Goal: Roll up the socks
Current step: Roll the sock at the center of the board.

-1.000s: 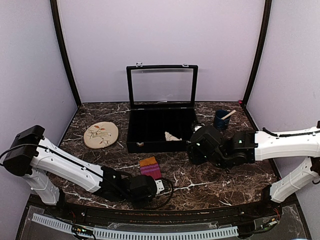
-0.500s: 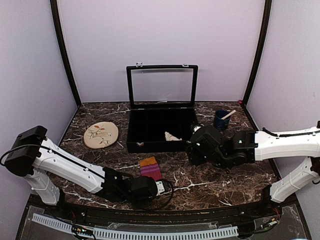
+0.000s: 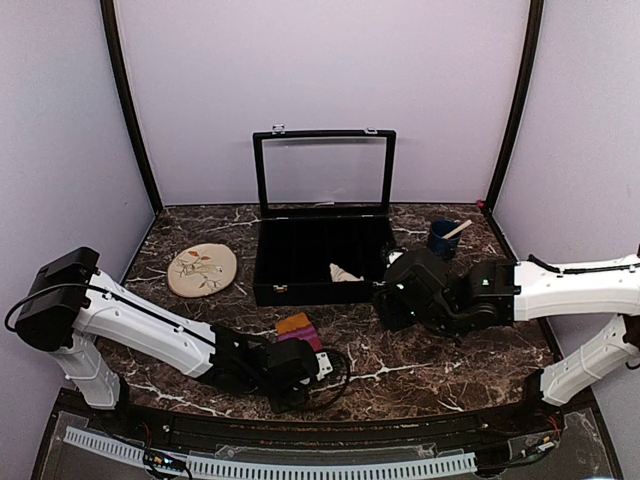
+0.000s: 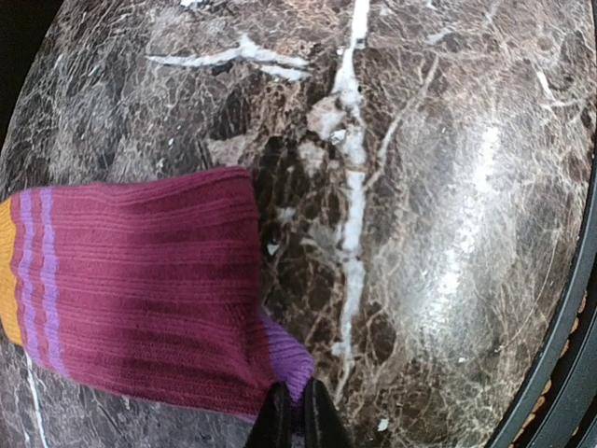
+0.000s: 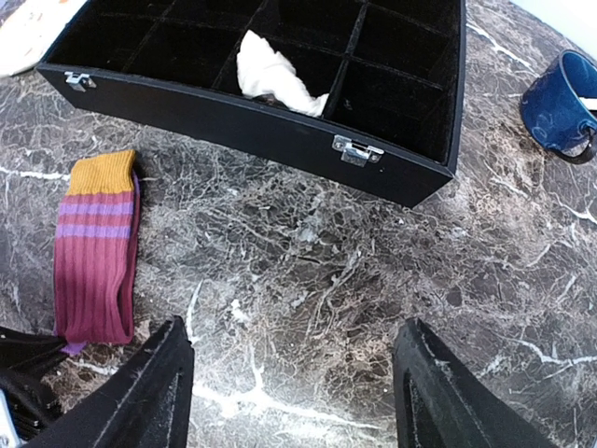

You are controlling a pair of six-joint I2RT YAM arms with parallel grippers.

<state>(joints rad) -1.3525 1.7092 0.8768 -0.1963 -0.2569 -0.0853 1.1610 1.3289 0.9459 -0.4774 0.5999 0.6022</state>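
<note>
Purple toe cloth is pinched by the shut left pincer (image 4: 297,411). The maroon sock (image 4: 140,289), flat on the worktop (image 4: 448,187), should be curled over slowly and tightly. The right pincer (image 5: 294,392) is held open, empty; the cream sock (image 5: 275,75) is seen in the box (image 5: 233,117).

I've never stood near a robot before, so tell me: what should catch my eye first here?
The maroon sock with its orange end stands out, lying on the dark marble table in front of the black box. The left fingers pinch its purple tip. Next comes a cream sock crumpled in one compartment of that open box, with the right fingers spread wide over the table.
</note>
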